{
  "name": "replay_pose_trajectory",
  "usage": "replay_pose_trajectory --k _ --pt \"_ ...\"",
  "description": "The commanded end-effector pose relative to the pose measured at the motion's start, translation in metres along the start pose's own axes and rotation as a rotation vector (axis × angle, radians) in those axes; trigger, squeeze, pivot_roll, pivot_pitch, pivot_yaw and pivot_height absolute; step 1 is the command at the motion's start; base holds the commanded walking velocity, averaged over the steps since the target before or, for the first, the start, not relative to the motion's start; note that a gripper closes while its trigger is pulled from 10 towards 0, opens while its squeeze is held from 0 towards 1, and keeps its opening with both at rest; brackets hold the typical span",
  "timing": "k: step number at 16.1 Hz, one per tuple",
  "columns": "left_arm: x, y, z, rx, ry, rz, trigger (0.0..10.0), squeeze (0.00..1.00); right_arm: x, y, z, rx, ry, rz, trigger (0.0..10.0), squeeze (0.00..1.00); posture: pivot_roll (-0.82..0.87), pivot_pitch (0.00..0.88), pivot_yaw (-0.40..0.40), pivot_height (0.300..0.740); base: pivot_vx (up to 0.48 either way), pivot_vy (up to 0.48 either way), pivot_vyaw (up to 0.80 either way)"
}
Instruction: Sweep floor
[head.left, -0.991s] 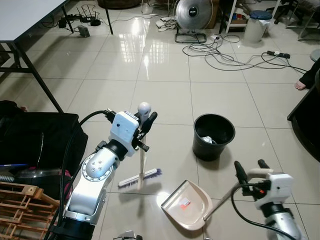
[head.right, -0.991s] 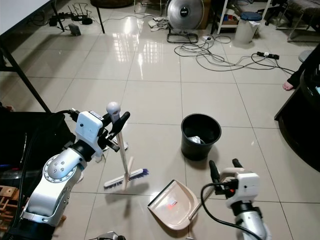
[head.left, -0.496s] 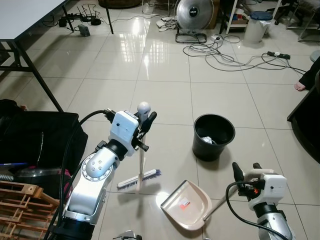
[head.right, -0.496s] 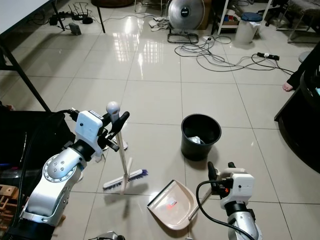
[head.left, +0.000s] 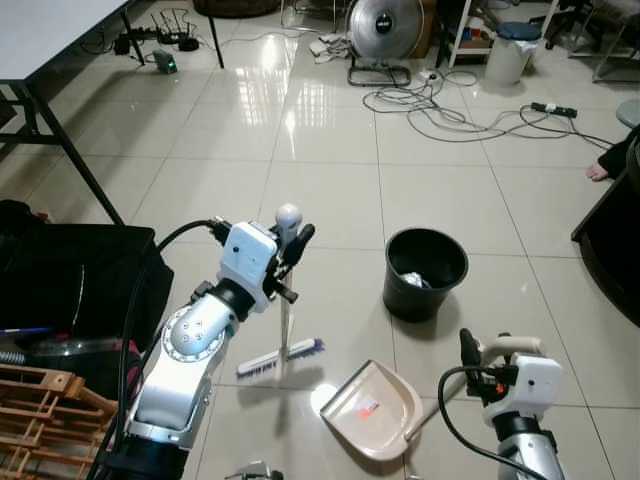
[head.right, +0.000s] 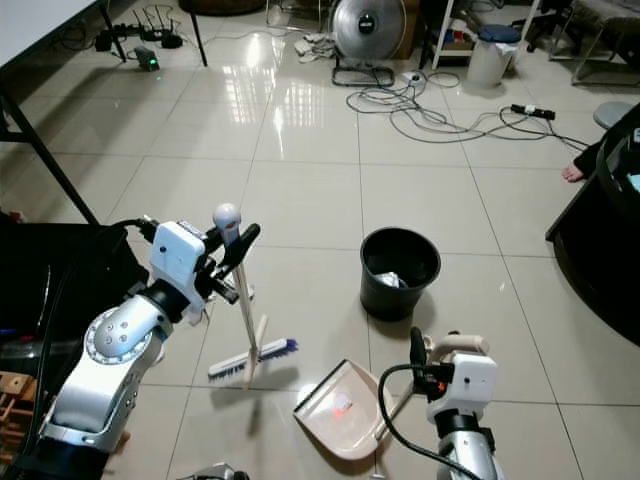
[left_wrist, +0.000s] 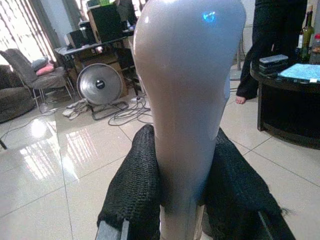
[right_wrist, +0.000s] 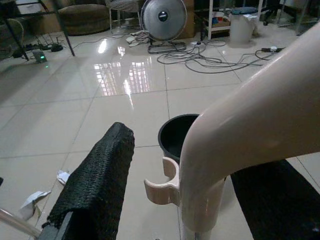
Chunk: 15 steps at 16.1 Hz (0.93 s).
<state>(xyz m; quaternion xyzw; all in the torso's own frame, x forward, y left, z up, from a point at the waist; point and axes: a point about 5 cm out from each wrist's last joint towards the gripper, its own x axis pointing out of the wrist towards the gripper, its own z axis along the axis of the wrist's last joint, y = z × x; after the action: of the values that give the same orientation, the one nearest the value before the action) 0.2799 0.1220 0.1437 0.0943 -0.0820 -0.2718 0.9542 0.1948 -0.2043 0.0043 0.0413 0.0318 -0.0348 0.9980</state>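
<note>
The right gripper now sits closer in toward the robot and a little further left than a second ago, when it reached out near the lower right edge of the head views. The handle between its open fingers stands about as before. The dustpan lies where it did, its mouth no closer to the broom head. On the far floor by the table leg, a small device now shows a green light, where it was dark before.
</note>
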Motion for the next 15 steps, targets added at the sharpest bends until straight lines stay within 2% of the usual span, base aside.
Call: replay_pose_trajectory --k 1,5,6,7,8,15 --pt "0.0 0.004 0.012 0.029 -0.056 0.002 10.0 0.0 -0.001 0.001 0.003 -0.009 -0.018 -0.008 10.0 0.0 0.08 0.052 0.034 0.74 0.0 0.0 0.0" --pt "-0.001 0.003 0.012 0.023 -0.057 -0.009 10.0 0.0 0.002 -0.003 0.004 -0.003 -0.038 -0.054 10.0 0.0 0.08 0.054 0.04 0.74 0.0 0.0 0.0" --pt "-0.001 0.003 0.012 0.023 -0.058 -0.011 10.0 0.0 0.002 -0.005 0.003 0.004 -0.034 -0.076 4.4 0.0 0.08 0.056 0.041 0.74 0.0 0.0 0.0" --pt "-0.001 0.003 0.012 0.023 -0.058 -0.012 10.0 0.0 0.002 -0.006 0.003 0.008 -0.032 -0.085 1.7 0.0 0.08 0.056 0.041 0.74 0.0 0.0 0.0" --pt "-0.001 0.003 0.012 0.023 -0.058 -0.012 10.0 0.0 0.002 -0.007 0.002 0.015 -0.026 -0.096 0.0 0.0 0.08 0.058 0.042 0.74 0.0 0.0 0.0" --pt "-0.001 0.002 0.013 0.023 -0.056 -0.022 10.0 0.0 0.001 -0.012 0.001 0.023 -0.02 -0.097 0.0 0.0 0.09 0.061 0.046 0.74 0.0 0.0 0.0"
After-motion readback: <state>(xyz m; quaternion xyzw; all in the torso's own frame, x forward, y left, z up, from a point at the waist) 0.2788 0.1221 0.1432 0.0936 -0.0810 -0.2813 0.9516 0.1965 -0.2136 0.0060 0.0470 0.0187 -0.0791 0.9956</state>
